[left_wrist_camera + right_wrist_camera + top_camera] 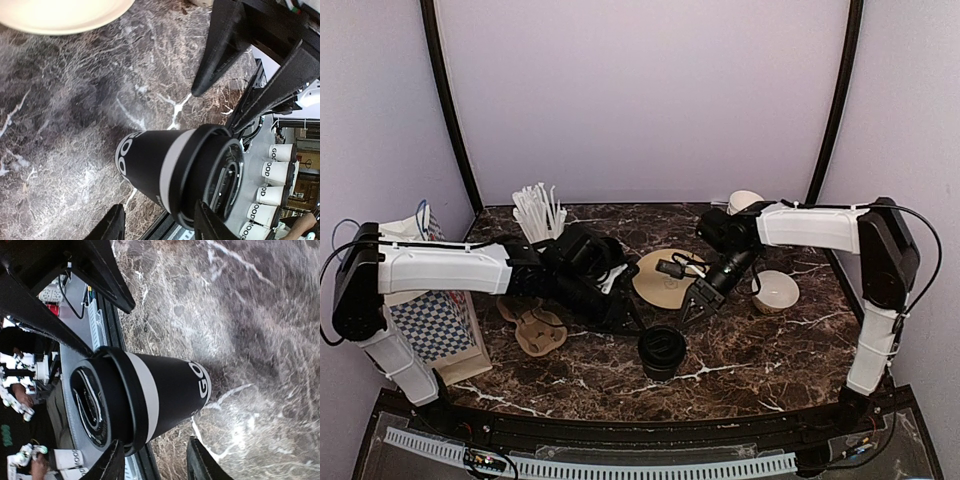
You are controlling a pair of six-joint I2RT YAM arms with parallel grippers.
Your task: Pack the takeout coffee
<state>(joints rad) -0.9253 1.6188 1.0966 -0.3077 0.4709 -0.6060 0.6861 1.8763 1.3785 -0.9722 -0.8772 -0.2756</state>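
One takeout coffee cup (661, 352), black with a black lid and white "GOOD" lettering, stands upright on the marble table near the front middle. It also shows in the left wrist view (160, 167) and the right wrist view (160, 390). My left gripper (628, 320) is open just left of and behind the cup; in its wrist view (162, 227) one finger overlaps the lid's rim. My right gripper (693, 312) is open just right of and behind the cup, which lies ahead of its fingers (156, 465). Neither holds anything.
A brown cardboard cup carrier (536, 330) lies left of the cup. A checkered paper bag (435, 325) stands at the far left. A white cup of straws (540, 215), a tan round plate (660, 285), a small white bowl (776, 291) and a white cup (744, 200) stand further back.
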